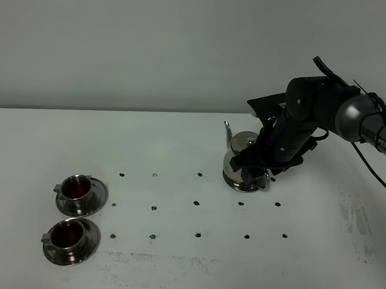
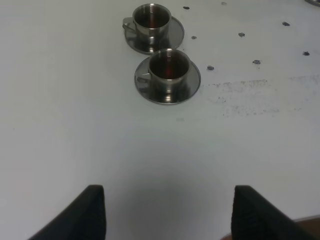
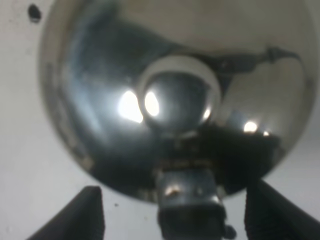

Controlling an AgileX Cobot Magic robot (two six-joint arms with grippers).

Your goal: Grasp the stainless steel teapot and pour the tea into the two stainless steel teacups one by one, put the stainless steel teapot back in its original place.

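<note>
The stainless steel teapot stands upright on the table at the right, spout pointing to the back left. In the right wrist view its knobbed lid fills the picture. My right gripper is open over the pot, its fingers spread wide on either side of the loop handle, apart from it. The two stainless steel teacups sit on saucers at the front left, each holding dark tea. My left gripper is open and empty, short of the cups. The original place is hidden beneath the pot.
Small dark dots mark the white table in rows between the cups and the teapot. A scuffed patch lies at the right edge. The right arm reaches in from the right above the table.
</note>
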